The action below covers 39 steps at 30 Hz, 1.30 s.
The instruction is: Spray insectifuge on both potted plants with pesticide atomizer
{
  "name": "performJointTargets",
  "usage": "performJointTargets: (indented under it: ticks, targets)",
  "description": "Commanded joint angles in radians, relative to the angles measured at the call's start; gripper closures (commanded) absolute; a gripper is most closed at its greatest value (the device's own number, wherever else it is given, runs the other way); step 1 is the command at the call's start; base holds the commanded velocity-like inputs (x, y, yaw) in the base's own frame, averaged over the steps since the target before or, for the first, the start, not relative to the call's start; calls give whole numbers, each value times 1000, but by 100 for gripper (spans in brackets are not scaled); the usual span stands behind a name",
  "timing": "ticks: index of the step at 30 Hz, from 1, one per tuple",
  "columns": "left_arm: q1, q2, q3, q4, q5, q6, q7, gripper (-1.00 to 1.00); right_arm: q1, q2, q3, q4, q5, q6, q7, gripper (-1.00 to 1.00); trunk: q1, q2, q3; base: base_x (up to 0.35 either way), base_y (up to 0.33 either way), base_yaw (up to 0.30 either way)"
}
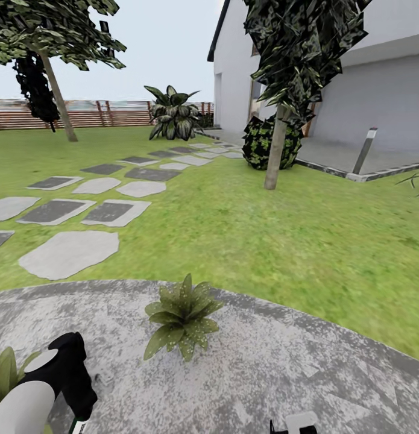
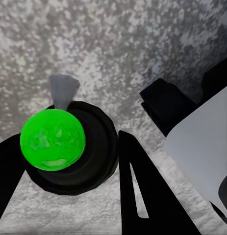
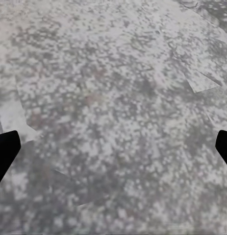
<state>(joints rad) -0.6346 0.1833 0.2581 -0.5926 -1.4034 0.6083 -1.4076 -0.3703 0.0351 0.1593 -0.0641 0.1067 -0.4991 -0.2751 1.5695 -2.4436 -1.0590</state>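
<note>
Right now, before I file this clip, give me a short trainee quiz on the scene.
1. True or false: the right gripper has its fingers spread wide above the patio.
2. The potted plant at the head view's centre stands on: A a wooden deck, B the patio, C a table.
3. Short answer: what sits between the left gripper's fingers?

Key: 1 true. 2 B. 3 the pesticide atomizer, seen from above with its grey nozzle pointing away.
</note>
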Motion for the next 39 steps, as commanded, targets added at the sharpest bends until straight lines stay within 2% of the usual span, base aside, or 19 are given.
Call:
performJointTargets:
  ticks: [1, 8, 11, 13, 15, 16, 19, 25, 26, 27, 28, 33, 36, 38, 39]
  targets:
    - [0, -5, 4, -3, -6, 10, -7, 100, -1, 1, 4, 3, 12, -1, -12, -100, 0, 0, -1, 13, 45, -1]
    - [-24, -13, 2, -9, -5, 13, -18, 100, -1, -9, 6, 7, 17, -1, -7, -100, 0, 0, -1, 2, 7, 0]
    - [-78, -23, 4, -8, -4, 14, -28, 100, -1, -9, 6, 7, 17, -1, -7, -100, 0, 0, -1, 0, 0, 0]
    - [-113, -24, 0, -7, -5, 15, -73, 100, -1, -8, 5, 6, 16, -1, -9, -100, 0, 0, -1, 0, 0, 0]
    - [-151, -24, -6, -8, -13, 15, -151, 100, -1, -6, 4, 4, 14, -1, -10, -100, 0, 0, -1, 0, 0, 0]
    - [-162, -24, -8, -8, -15, 15, -163, 100, -1, -5, 4, 3, 13, -1, -10, -100, 0, 0, -1, 0, 0, 0]
    - [-184, -20, -11, -9, -20, 13, -163, 100, -1, -4, 3, 3, 13, -1, -10, -100, 0, 0, -1, 0, 0, -80]
    - [-186, -8, -16, -9, -27, 9, -163, 100, -1, -4, 3, 4, 13, -1, -12, -100, 0, 0, -1, 0, 0, -248]
    - [-186, -8, -28, -9, -35, 9, -163, 100, -1, -4, 3, 4, 13, 0, -12, -100, 0, 0, -1, 6, 7, -262]
    - [-186, -7, -63, -9, -75, 11, -163, 100, -1, -4, 3, 4, 13, 0, -12, -100, 0, 0, -1, 145, 161, -171]
    - [-181, -12, -75, -8, -103, 11, -163, 100, -1, -4, 4, 5, 13, 0, -11, -100, 0, 0, -1, 231, 187, -36]
    - [-186, -24, -78, -9, -109, 11, -163, 100, -1, -4, 4, 6, 13, 1, -11, -100, 0, 0, -1, 281, 32, -6]
    - [-188, -22, -85, -9, -110, 9, -163, 100, -1, -6, 3, 6, 13, 1, -10, -100, 0, 0, -1, 62, 2, -50]
    - [-188, -17, -104, -9, -110, 5, -163, 100, -1, -6, 3, 6, 13, 1, -10, -100, 0, 0, -1, 14, 0, -180]
    - [-190, -12, -136, -11, -111, 1, -163, 100, -1, -6, 3, 6, 13, 1, -10, -100, 0, 0, -1, 3, 0, -244]
